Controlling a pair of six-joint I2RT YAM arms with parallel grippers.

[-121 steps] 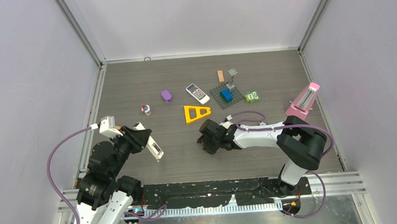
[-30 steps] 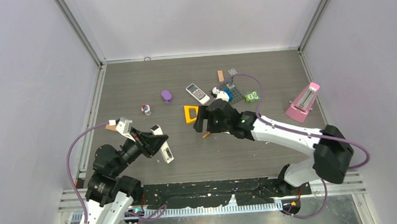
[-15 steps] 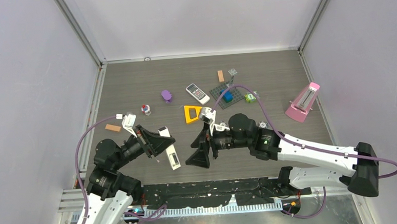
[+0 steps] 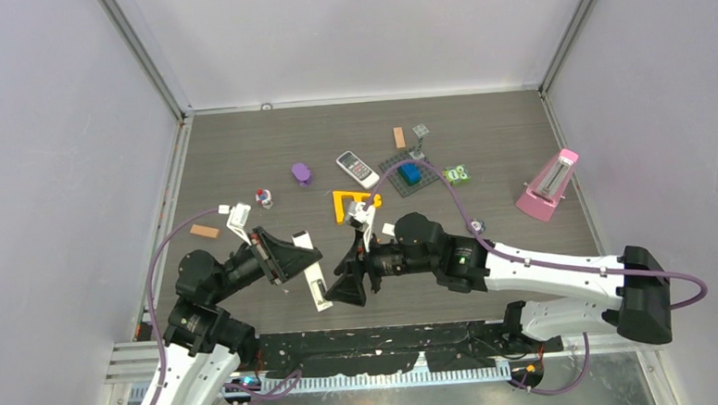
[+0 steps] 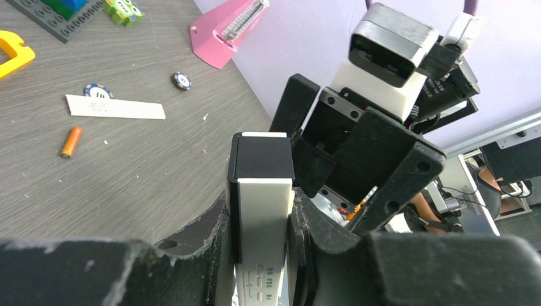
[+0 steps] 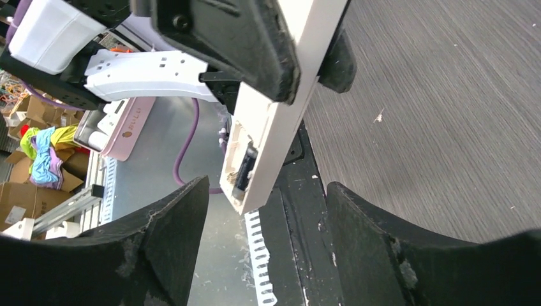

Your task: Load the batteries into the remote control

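Note:
My left gripper (image 4: pixel 302 255) is shut on the white remote control (image 4: pixel 314 279), which hangs tilted above the table's near edge. In the left wrist view the remote control (image 5: pixel 261 204) stands clamped between both fingers (image 5: pixel 210 255). My right gripper (image 4: pixel 351 275) is open right beside the remote's lower end. In the right wrist view that end (image 6: pixel 271 127) sits just above the open jaws (image 6: pixel 265 236), touching neither. Its open compartment shows one dark battery (image 6: pixel 244 169). Another battery lies on the table.
A small orange battery (image 5: pixel 70 141) and a white strip (image 5: pixel 115 107) lie on the table. Farther back are a keypad remote (image 4: pixel 357 168), a yellow triangle (image 4: pixel 354 206), a purple piece (image 4: pixel 301 173), a grey brick plate (image 4: pixel 409 174) and a pink metronome (image 4: pixel 547 185).
My right arm has swung from mid-table down and left to the held remote, and its jaws have opened wider. My left gripper has carried the remote slightly right and nearer.

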